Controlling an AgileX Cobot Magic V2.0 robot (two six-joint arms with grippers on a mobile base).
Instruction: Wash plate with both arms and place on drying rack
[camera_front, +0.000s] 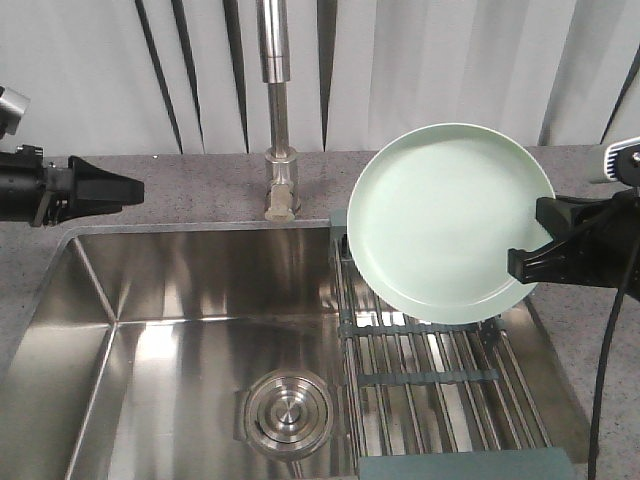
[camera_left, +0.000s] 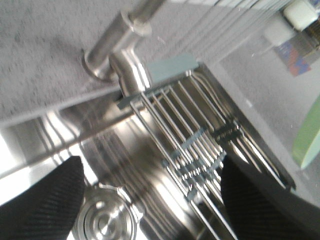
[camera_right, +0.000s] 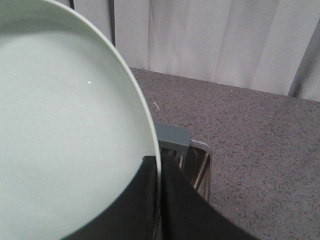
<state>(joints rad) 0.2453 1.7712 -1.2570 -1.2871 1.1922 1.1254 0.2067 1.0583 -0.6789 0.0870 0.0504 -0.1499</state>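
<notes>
My right gripper (camera_front: 527, 262) clamps the plate (camera_front: 445, 220) by its rim above the rack (camera_front: 430, 372). The plate looks rigid, smooth, likely slippery and breakable, so the rim is my hold. My left gripper (camera_front: 135, 188) hangs open, empty.

The plate (camera_front: 450, 220) stands on edge left of my right gripper (camera_front: 522, 262), its rim between the fingers. Below both lies the drying rack (camera_front: 430, 375), across the sink's (camera_front: 150, 300) right end. My left gripper (camera_front: 135, 188) hangs over the counter (camera_front: 200, 190) at the sink's far-left corner — the faucet (camera_front: 280, 150) to its right, the drain strainer (camera_front: 288, 412) below and rightward.
</notes>
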